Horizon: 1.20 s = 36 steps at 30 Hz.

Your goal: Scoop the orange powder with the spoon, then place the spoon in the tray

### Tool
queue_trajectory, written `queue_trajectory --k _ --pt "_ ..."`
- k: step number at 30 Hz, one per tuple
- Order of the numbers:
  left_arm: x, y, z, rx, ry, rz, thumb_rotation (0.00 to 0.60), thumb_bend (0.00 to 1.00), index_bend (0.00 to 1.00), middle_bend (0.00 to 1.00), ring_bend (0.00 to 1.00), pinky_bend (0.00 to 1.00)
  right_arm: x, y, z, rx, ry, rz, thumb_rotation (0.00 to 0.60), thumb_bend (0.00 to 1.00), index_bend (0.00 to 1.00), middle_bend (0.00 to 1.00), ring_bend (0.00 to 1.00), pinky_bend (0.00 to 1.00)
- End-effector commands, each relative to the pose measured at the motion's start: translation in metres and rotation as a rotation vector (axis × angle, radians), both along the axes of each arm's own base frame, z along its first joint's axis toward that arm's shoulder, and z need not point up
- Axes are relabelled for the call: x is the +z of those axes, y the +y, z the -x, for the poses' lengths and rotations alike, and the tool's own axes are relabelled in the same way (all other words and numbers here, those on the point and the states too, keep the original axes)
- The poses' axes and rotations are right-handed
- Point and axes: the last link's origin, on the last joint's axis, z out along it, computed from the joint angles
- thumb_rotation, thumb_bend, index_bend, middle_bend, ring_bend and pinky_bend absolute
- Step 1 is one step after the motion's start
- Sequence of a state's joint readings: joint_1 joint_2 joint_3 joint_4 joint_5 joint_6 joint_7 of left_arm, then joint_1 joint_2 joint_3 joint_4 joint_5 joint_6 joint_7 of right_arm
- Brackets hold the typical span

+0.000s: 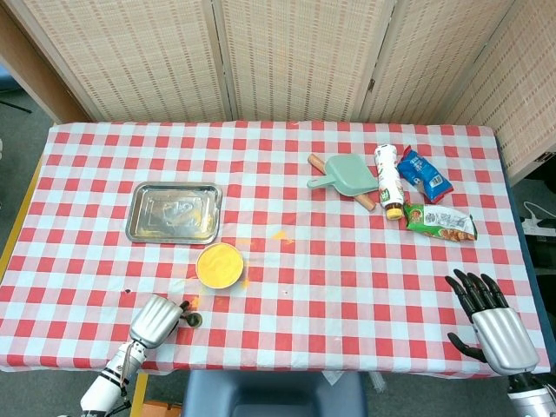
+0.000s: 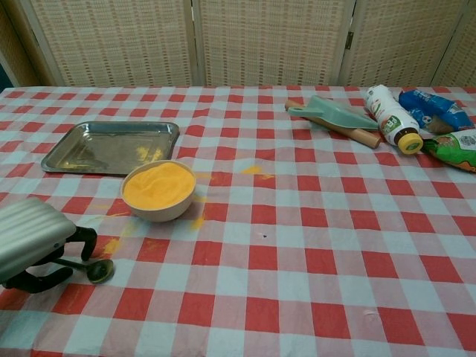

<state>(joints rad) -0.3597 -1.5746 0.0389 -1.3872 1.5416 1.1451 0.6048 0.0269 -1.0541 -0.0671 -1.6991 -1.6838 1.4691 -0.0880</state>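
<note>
A small metal spoon (image 2: 99, 271) lies on the checked cloth at the front left, its round bowl (image 1: 195, 320) pointing right. My left hand (image 2: 30, 236) is down on the table at the spoon's handle, dark fingers (image 2: 83, 236) curved above it and the thumb below, with a gap still between them. The head view shows this left hand (image 1: 155, 320) just left of the spoon's bowl. The white bowl of orange powder (image 2: 158, 186) (image 1: 220, 265) stands just beyond the spoon. Behind it is the steel tray (image 2: 111, 145) (image 1: 174, 211), dusted with a little powder. My right hand (image 1: 491, 321) hangs above the front right edge, fingers spread, holding nothing.
Orange powder is spilled on the cloth (image 2: 254, 170) around the bowl. At the far right lie a green scoop on a wooden rolling pin (image 2: 336, 117), a white bottle (image 2: 392, 117) and snack packets (image 2: 431, 108). The table's front edge runs close under both hands.
</note>
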Motion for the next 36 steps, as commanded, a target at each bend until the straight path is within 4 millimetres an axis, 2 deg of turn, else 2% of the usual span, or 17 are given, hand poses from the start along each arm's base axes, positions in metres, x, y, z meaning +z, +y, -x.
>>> queue_trajectory --k 1,20,36 --pt "-0.001 0.0 0.001 0.007 -0.006 0.002 0.6 0.41 0.5 1.0 1.0 1.0 0.0 0.0 0.0 -0.001 0.001 0.0 0.6 0.16 0.0 0.0 0.0 0.0" --pt "0.0 0.0 0.001 0.011 -0.017 -0.002 0.6 0.41 0.56 1.0 1.0 1.0 -0.001 0.002 -0.001 -0.001 0.005 0.007 0.6 0.17 0.0 0.0 0.0 0.0" --pt "0.014 0.0 -0.004 0.007 -0.059 -0.038 0.6 0.44 0.62 1.0 1.0 1.0 0.0 0.004 -0.001 0.006 0.003 0.007 0.6 0.17 0.0 0.0 0.0 0.0"
